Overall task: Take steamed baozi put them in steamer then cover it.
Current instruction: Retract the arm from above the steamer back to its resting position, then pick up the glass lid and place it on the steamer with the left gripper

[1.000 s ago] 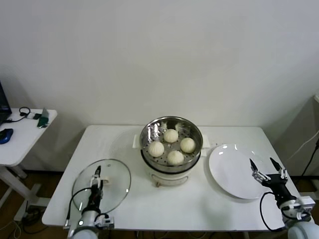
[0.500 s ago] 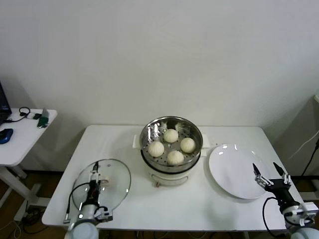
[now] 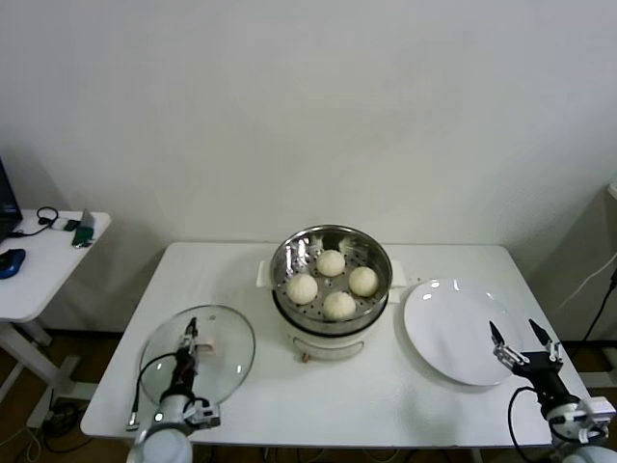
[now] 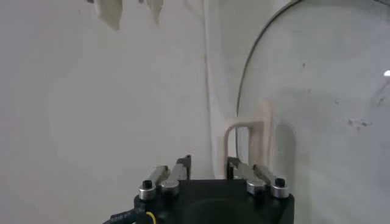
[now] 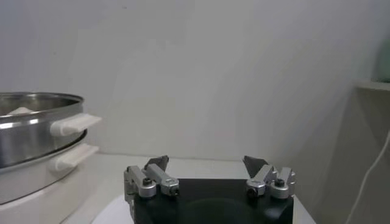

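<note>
- covering the steamer (image 3: 331, 280) is what remains: all four steamed baozi (image 3: 332, 262) already sit inside the steel basket, so the job now turns on the cover (image 3: 198, 354).
- the cover lies flat on the tabletop (image 3: 386, 386), directly under the left gripper (image 3: 192, 340), well apart from the steamer.
- the left gripper hangs over the lid's middle, and its jaws stand on either side of the pale handle (image 4: 247, 143), part-way closed; from the wrist view one jaw looks at or near the handle's side, but i cannot tell whether they are pinching it yet.
- the handle's long axis seems to run sideways, across the gripper's reach, so the jaws close across its narrow width; that looks like the right way to take it.
- from the jaws, the steamer lies ahead and toward the robot's right, so my judgement is that the next move is a firm pinch, a lift, then a carry that way.
- the left arm is plainly the nearer one to the cover.
- the right gripper (image 3: 526, 340) waits by the near edge of the white plate (image 3: 448, 328), jaws released and wide, holding nothing.
- risk, as i judge it: a loose pinch could let the glass lid tilt or slip in the lift.
</note>
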Available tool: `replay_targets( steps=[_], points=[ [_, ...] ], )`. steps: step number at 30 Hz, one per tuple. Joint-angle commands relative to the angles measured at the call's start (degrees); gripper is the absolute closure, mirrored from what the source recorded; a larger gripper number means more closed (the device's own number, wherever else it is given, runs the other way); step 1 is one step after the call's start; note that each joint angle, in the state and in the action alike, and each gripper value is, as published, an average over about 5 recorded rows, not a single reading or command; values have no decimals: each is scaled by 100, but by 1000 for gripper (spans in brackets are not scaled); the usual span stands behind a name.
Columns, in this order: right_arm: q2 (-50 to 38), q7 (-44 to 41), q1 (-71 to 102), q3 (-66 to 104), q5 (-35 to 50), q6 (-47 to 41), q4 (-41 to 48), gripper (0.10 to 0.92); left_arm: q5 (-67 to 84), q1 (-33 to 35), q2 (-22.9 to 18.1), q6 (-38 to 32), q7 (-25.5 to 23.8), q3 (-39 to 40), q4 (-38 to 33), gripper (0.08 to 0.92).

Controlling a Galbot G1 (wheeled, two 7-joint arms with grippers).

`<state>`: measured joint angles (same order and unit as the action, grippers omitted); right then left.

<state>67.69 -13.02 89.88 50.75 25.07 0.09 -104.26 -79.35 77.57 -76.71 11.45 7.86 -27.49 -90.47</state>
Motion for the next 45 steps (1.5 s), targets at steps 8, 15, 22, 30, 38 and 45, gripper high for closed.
replay_targets(
  steps=[8, 15, 22, 30, 38, 45],
  points=[
    [0, -27, -72, 7, -62, 26, 150, 203, 269, 47, 139, 11, 20, 1, -384, 820],
    [-147, -11, -212, -34, -119, 4, 300, 203, 489, 318, 553, 391, -67, -76, -1255, 851],
    [-341, -8, -440, -209, -187, 11, 508, 203, 927, 570, 1205, 1281, -113, -201, -2432, 851],
    [-342, -14, -840, -591, -396, 22, 670, 203, 1542, 351, 2028, 1842, -255, 33, -3303, 851],
    [-202, 0, -1156, -982, -684, 65, 866, 203, 1469, -581, 2563, 2504, -889, 1203, -3426, 851],
    [-142, 47, -1361, -1164, -835, 65, 1005, 203, 619, -1857, 1834, 2793, -1654, 2619, -3017, 851]
  ],
)
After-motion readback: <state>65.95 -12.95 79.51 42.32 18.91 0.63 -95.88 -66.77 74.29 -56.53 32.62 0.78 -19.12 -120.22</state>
